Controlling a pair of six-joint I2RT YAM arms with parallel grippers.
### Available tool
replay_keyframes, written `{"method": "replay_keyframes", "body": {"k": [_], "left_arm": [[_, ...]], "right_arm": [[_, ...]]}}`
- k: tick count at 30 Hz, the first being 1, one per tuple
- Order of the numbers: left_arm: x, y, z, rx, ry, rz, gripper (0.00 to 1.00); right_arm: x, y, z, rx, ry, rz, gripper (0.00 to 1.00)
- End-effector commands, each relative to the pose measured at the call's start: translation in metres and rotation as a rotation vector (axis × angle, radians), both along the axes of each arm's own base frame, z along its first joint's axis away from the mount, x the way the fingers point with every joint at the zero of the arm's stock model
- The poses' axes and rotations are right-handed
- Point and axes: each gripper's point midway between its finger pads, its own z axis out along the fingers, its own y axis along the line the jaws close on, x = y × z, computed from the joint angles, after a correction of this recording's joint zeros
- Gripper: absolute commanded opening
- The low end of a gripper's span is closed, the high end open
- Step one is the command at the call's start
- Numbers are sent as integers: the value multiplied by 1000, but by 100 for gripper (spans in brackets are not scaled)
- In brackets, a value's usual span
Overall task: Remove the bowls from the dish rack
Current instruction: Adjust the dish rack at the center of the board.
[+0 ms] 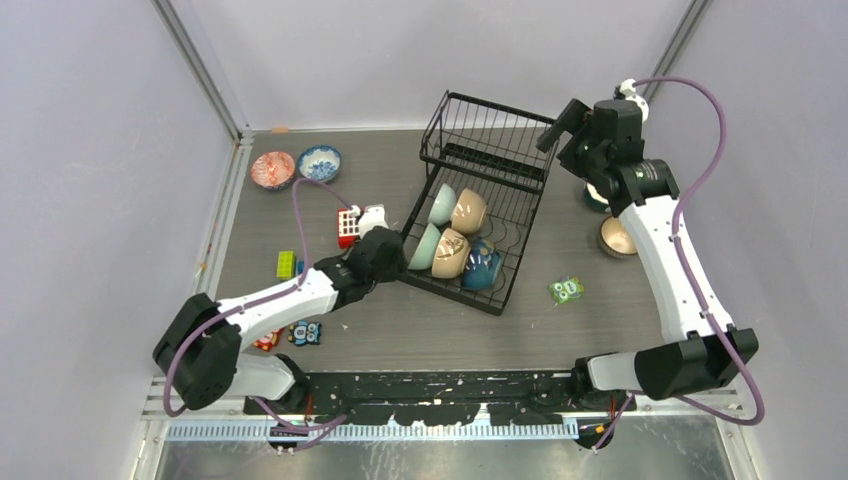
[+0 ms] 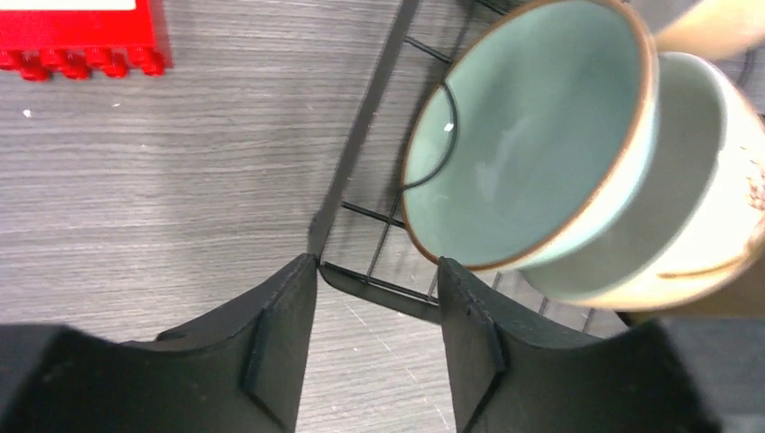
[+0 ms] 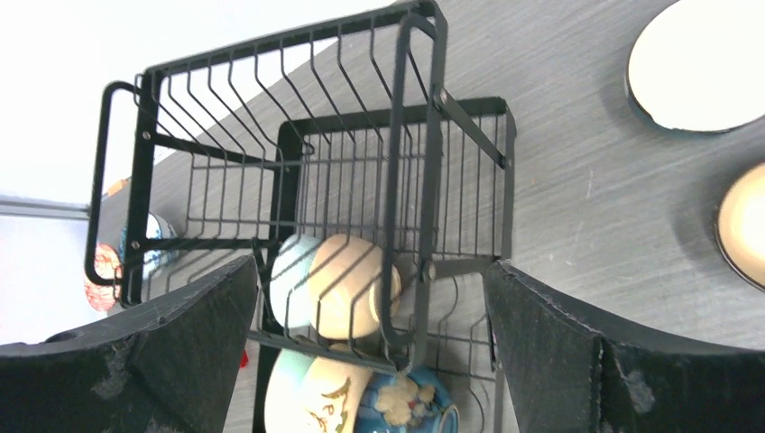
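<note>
The black wire dish rack (image 1: 497, 170) stands mid-table. In its slotted tray lie two pale green bowls (image 1: 441, 204) (image 1: 424, 246), two tan bowls (image 1: 469, 211) (image 1: 451, 253) and a dark blue bowl (image 1: 482, 268). My left gripper (image 1: 397, 262) is at the rack's near-left corner. In the left wrist view the left gripper (image 2: 377, 271) is partly open and empty, straddling the rack's corner bar (image 2: 379, 287), and a pale green bowl (image 2: 532, 135) lies just past its right fingertip. Wide open, my right gripper (image 1: 558, 122) hovers beside the rack's far-right corner.
A red patterned bowl (image 1: 272, 170) and a blue-and-white bowl (image 1: 319, 163) sit at the far left. A brown bowl (image 1: 617, 237) and a dark bowl (image 1: 595, 198) sit right of the rack. A red block (image 1: 348, 226), a green block (image 1: 286, 264) and other small toys (image 1: 567, 290) lie around.
</note>
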Motion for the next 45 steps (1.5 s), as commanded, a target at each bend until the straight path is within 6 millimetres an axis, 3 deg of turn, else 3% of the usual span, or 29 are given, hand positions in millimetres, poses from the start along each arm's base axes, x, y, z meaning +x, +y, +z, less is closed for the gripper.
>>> {"method": "replay_keyframes", "body": {"k": [1,4,11,18,21,25,29,36,45], "left_arm": [[-5,-16,41,-80,-67,-85,57],[-8,-9,50,-46,-77,-104,65],[-5,5,73,74,-129,-204,64],[13,7,70,79,-59,-318,60],[22,4,64,60,-21,-359,57],[35,-3,59,96,-2,-407,55],[50,-3,50,133,23,-410,55],[60,2,25,120,81,-335,47],[48,-3,2,-36,104,-225,35]], "right_arm": [[-25,-10,10,-30,-40,-13,100],[-47,-9,13,-4,-68,2,100],[-113,2,-6,63,-140,83,100],[-157,21,-69,154,-66,178,100],[-166,26,-102,200,-20,187,100],[-166,32,-140,262,32,167,98],[-153,31,-165,262,80,131,96],[-119,32,-190,238,168,80,89],[-83,31,-217,164,214,53,85]]}}
